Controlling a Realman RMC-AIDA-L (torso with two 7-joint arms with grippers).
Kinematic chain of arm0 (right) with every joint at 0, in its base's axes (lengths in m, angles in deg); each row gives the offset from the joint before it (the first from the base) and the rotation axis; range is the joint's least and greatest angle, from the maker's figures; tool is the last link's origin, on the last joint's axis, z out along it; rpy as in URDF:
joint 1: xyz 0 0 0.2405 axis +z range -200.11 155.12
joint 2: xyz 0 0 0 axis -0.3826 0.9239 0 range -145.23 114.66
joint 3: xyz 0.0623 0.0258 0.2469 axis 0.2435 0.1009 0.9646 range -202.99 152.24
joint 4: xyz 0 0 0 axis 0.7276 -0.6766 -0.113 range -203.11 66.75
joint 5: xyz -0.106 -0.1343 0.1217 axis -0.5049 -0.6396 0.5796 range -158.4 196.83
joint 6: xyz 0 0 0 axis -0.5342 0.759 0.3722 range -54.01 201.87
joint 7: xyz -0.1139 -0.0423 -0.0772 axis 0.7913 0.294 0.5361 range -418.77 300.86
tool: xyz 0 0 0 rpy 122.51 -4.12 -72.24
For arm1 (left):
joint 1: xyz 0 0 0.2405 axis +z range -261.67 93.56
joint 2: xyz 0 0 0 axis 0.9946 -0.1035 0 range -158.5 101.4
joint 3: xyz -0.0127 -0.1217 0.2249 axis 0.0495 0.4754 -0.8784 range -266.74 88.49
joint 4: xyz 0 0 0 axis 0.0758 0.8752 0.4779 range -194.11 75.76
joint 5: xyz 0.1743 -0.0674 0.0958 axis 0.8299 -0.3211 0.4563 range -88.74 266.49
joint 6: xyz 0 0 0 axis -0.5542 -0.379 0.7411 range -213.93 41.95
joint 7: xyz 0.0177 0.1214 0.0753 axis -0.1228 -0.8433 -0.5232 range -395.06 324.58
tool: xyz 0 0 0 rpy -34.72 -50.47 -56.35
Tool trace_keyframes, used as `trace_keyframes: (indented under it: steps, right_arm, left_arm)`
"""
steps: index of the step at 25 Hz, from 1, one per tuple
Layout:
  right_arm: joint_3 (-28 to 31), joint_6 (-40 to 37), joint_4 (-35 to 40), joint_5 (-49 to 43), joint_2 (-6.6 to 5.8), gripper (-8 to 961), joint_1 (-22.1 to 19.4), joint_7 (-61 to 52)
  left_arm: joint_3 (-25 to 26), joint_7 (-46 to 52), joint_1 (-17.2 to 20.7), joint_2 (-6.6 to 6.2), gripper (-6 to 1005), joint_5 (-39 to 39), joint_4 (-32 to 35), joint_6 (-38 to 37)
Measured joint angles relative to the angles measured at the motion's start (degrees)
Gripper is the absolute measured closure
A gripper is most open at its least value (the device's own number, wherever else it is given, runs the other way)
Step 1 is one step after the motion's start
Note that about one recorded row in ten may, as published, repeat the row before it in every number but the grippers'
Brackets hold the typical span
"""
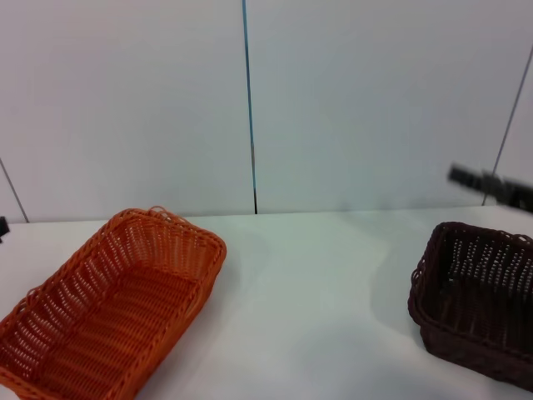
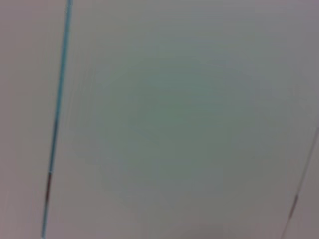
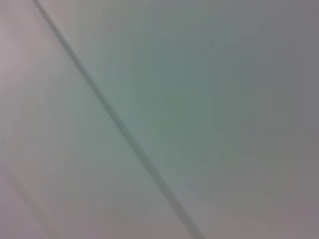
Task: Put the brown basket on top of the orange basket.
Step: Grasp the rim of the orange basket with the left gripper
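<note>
Orange basket (image 1: 112, 304): on the desk (image 1: 308, 317) at 8 o'clock, head view only.
Brown basket (image 1: 476, 300): at 4 o'clock, well apart.
Right arm (image 1: 491, 185): blurred dark shape at 3 o'clock; fingers' state cannot be told.
Wrist views: only blank wall.

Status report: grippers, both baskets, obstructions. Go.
Right gripper above brown basket, holding nothing. Left gripper barely visible at table's left edge. Orange basket empty, far left. Table bare between them.
</note>
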Motion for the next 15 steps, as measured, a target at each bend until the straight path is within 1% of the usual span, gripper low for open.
trace_keyframes:
  steps: [1,2,3,5,9,12,14,15]
  right_arm:
    - [0.0,-3.7,-0.1,4.5,0.0,65,0.0,0.0]
    - [0.0,-8.7,-0.1,10.9,0.02,64,0.0,0.0]
    - [0.0,-8.7,-0.1,10.9,0.02,64,0.0,0.0]
    - [-0.1,-12.5,-0.2,15.6,0.02,63,0.3,-0.4]
    - [-0.1,-15.3,0.1,20.0,0.05,61,0.6,-2.2]
    - [-1.1,-17.7,1.0,24.0,0.22,59,0.6,-2.4]
    - [-2.2,-19.1,1.7,26.5,0.29,56,0.7,-2.0]
    - [-3.1,-20.5,2.7,29.1,0.3,55,0.9,-1.3]
  left_arm:
    - [0.5,0.0,0.0,0.04,233,0.0,0.1,0.0]
    - [1.3,0.1,-0.1,0.08,233,-0.1,0.2,-0.1]
    - [1.9,0.2,-0.3,0.09,233,-0.1,0.3,-0.3]
    - [2.0,0.6,-0.6,0.09,233,-0.1,0.3,-0.3]
    - [1.3,0.5,-1.6,0.36,233,0.4,0.2,1.6]
    - [-0.5,0.2,-2.2,0.74,233,0.5,0.1,4.8]
    - [-3.2,0.2,-2.5,0.88,233,0.5,0.1,7.1]
    - [-6.4,0.5,-3.0,0.96,233,0.6,0.1,9.0]
